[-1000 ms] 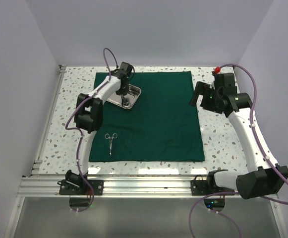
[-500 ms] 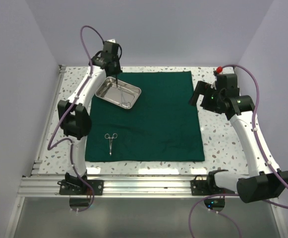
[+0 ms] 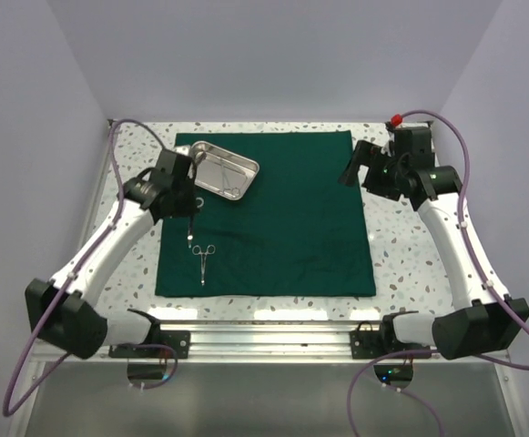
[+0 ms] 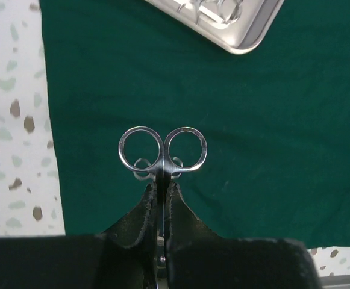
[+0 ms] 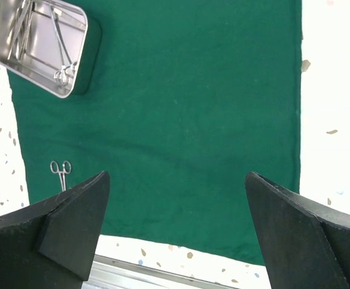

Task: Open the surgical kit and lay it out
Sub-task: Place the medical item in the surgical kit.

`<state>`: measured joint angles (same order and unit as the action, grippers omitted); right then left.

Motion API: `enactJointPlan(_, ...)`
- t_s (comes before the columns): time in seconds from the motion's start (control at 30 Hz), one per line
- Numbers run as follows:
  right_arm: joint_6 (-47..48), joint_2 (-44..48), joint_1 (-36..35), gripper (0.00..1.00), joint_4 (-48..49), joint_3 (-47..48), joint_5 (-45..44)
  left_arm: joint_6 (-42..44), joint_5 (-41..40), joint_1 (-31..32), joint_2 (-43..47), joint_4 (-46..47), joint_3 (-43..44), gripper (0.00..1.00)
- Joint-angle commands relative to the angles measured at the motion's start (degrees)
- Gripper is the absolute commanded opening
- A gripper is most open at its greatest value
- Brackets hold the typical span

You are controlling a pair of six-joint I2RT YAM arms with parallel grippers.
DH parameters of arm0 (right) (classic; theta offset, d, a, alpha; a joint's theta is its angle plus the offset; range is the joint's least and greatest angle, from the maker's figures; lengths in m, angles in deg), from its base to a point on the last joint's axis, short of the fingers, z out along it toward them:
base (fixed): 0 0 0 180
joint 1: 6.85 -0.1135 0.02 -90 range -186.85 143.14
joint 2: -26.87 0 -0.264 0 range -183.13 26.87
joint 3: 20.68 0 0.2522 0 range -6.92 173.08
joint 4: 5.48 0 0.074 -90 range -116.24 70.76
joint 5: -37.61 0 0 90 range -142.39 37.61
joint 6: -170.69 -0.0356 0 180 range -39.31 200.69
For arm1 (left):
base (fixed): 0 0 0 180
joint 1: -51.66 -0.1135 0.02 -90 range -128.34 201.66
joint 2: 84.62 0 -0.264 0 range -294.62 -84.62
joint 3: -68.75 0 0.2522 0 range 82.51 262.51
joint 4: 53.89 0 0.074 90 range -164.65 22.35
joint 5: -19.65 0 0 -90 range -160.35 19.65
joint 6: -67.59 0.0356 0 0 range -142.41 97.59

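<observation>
Holding a ring-handled instrument (image 4: 162, 150), rings foremost: left gripper (image 4: 161, 188), clamped, above the green cloth (image 3: 282, 218). Laid forceps (image 3: 203, 260) lie just beside it, long axis near-to-far; the left arm is nearer. Right gripper (image 5: 176, 176): wide apart, empty. Steel tray (image 3: 225, 170): cloth's far-left corner. Held tips hidden; scissors or forceps undetermined.

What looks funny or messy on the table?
Only the steel tray: it sits crooked near the far left corner of the green drape, not square with the cloth's edges. Nothing looks spilled or broken.
</observation>
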<state>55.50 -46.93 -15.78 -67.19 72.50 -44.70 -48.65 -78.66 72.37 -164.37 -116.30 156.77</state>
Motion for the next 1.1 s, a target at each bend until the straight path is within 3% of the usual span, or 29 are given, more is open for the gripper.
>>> enactJointPlan(0.0, -0.82, 0.32, -0.74, 0.99, 2.24, 0.74, 2.86, -5.3, -2.66, 0.56, 8.36, 1.0, -10.34, 0.0)
enactJointPlan(0.27, -0.3, 2.43, -2.85, 0.99, 1.28, -2.16, 2.34, -11.81, -4.6, 2.05, 18.04, 5.57, -29.41, 0.0)
enactJointPlan(0.4, 0.14, 3.13, -3.99, 0.99, 0.66, -2.69, 1.72, -16.46, -10.74, 4.17, 14.19, 3.84, -27.33, 0.0)
enactJointPlan(0.7, 0.67, 4.98, -4.78, 0.99, -1.01, -2.51, 0.14, -17.88, -14.01, 4.43, 10.49, 9.79, -29.79, 0.01)
enactJointPlan(0.73, 0.67, 5.07, -4.78, 0.99, -1.1, -2.6, -0.03, -17.71, -14.18, 4.43, 9.36, 9.71, -29.61, 0.05)
enactJointPlan(0.87, 1.11, 5.33, -4.96, 0.99, -1.01, -2.86, -1.0, -16.83, -14.62, 4.43, 8.82, 9.19, -28.12, 0.46)
enactJointPlan(1.07, 1.72, 4.89, -4.87, 0.99, -0.66, -2.86, -2.23, -13.06, -17.51, 4.43, 8.38, 3.75, -18.29, 0.82)
